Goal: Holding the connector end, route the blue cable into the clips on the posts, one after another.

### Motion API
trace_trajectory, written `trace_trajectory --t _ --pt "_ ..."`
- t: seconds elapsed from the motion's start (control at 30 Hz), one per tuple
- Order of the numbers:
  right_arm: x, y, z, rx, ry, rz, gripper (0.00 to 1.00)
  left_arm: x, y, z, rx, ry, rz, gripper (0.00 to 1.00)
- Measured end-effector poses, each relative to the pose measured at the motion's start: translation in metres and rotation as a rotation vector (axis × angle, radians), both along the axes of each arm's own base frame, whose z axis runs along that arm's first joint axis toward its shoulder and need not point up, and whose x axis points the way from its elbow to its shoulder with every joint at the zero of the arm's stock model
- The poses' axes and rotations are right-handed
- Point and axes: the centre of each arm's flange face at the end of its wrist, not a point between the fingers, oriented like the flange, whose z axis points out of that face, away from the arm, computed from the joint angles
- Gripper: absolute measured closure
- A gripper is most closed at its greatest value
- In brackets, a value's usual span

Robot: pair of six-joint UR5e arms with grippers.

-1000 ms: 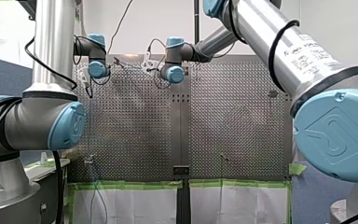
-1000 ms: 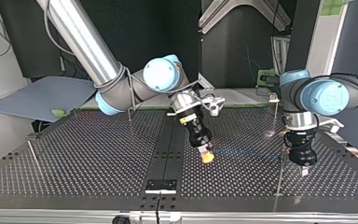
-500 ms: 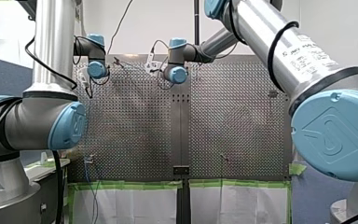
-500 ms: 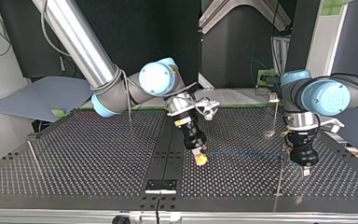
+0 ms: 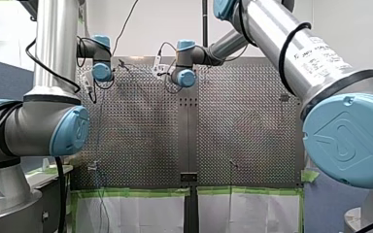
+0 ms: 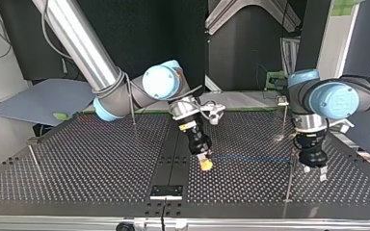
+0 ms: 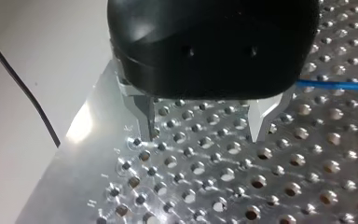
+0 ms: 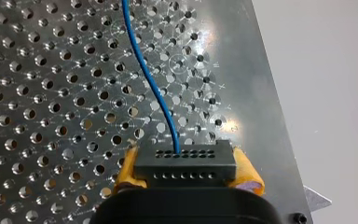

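Right wrist view: my right gripper [image 8: 186, 173] is clamped on the black connector [image 8: 185, 156], a block with rows of small holes, with a yellow pad [image 8: 127, 170] pressed against each of its ends. The blue cable [image 8: 150, 84] leaves the connector's forward face and runs ahead in a gentle curve, low over the perforated table [image 8: 51, 93], close to the table's edge.

In the left wrist view my left gripper [image 7: 204, 130] is spread wide with nothing between its metal fingers [image 7: 144, 114] — they hang just above the table's holes. The blue cable [image 7: 335, 85] passes beside one finger, level with the gripper's black body, and does not enter the gap. A thin black wire [image 7: 23, 88] lies on the pale surface beyond the table's edge.

From the top view, my right gripper [image 6: 204, 162] tilts down near the table's middle, and the cable [image 6: 250, 156] stretches from it as a faint, nearly level line toward a thin upright post [image 6: 289, 180] just beside my left gripper [image 6: 318, 172] at the view's right. Whether the cable sits in that post's clip I cannot tell. Further back stands another post [image 6: 284, 120] — well apart from both grippers.
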Motion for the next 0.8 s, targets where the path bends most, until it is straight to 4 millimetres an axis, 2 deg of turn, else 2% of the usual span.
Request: trace_trajectory --t 0.4,0.8 --pt "-0.011 -0.015 -0.003 0.011 0.014 -0.024 1.00 -0.015 -0.011 -0.005 -0.064 0.076 0.001 0.00" --pt "-0.015 -0.020 -0.003 0.013 0.012 -0.030 1.00 -0.062 -0.019 -0.011 -0.085 0.169 -0.002 0.00"
